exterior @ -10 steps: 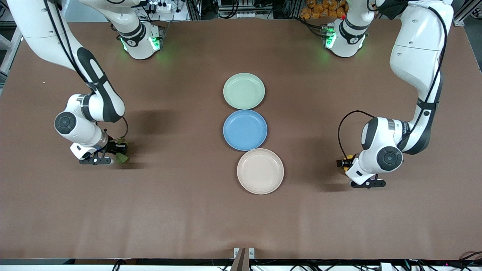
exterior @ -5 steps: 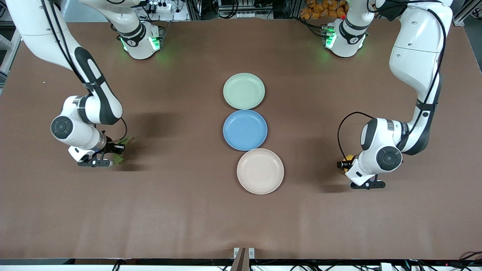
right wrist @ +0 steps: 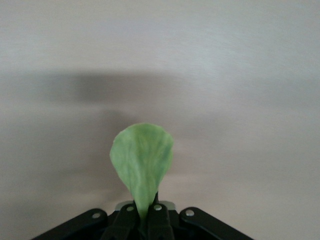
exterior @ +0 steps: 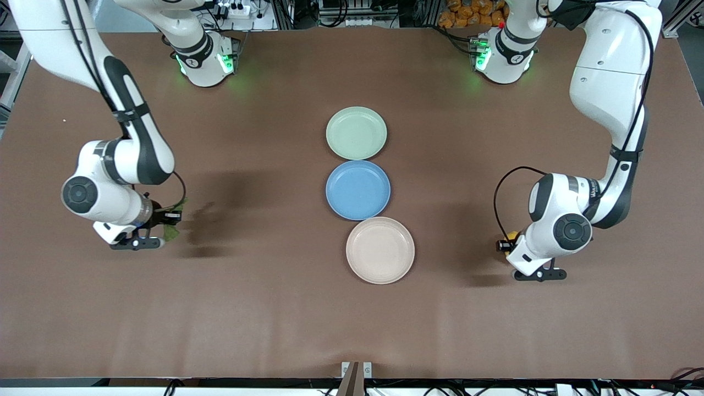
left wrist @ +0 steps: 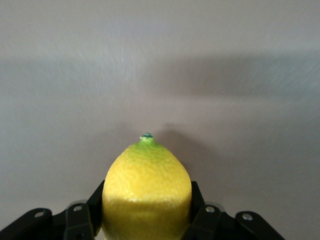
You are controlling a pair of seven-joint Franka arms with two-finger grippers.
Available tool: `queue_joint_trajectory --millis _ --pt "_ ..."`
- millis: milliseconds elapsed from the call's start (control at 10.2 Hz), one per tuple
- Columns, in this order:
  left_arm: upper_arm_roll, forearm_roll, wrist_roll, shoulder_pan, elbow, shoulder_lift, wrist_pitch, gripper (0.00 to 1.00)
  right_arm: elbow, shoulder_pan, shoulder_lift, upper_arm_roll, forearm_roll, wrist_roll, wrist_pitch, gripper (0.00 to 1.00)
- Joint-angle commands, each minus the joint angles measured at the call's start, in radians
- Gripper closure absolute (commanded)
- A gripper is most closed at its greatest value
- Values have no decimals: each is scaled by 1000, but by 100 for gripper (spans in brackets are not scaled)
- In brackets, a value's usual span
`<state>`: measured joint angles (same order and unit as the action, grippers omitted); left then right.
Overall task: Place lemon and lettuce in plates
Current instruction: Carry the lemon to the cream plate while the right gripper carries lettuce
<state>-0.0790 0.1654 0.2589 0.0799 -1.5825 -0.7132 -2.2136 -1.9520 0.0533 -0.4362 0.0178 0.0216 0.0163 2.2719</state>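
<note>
The left tool (left wrist: 146,231) squeezes the lemon (left wrist: 146,192); the right tool (right wrist: 145,222) pinches the lettuce (right wrist: 142,165). Lift both slowly, then carry them to the plates (exterior: 356,133).

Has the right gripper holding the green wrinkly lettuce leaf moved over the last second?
Yes. The right gripper with the lettuce leaf has drifted away from the round blue plate, toward the right arm's end of the table.
</note>
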Motion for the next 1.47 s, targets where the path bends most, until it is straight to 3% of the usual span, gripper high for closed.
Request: queue_joint_trajectory --millis 0,587,880,1370 --pt "-5 -36 28 6 62 14 8 100 -12 62 50 -1 -2 -13 -28 100" --pt "-5 -153 270 139 114 23 8 100 -13 258 129 -6 -3 -39 -133 100" --pt "-7 -190 379 214 127 20 2 100 -5 466 148 -7 -3 -275 -129 100" --pt "-5 -265 476 328 127 -40 -144 100 -1 744 171 -9 -3 -554 -135 100"
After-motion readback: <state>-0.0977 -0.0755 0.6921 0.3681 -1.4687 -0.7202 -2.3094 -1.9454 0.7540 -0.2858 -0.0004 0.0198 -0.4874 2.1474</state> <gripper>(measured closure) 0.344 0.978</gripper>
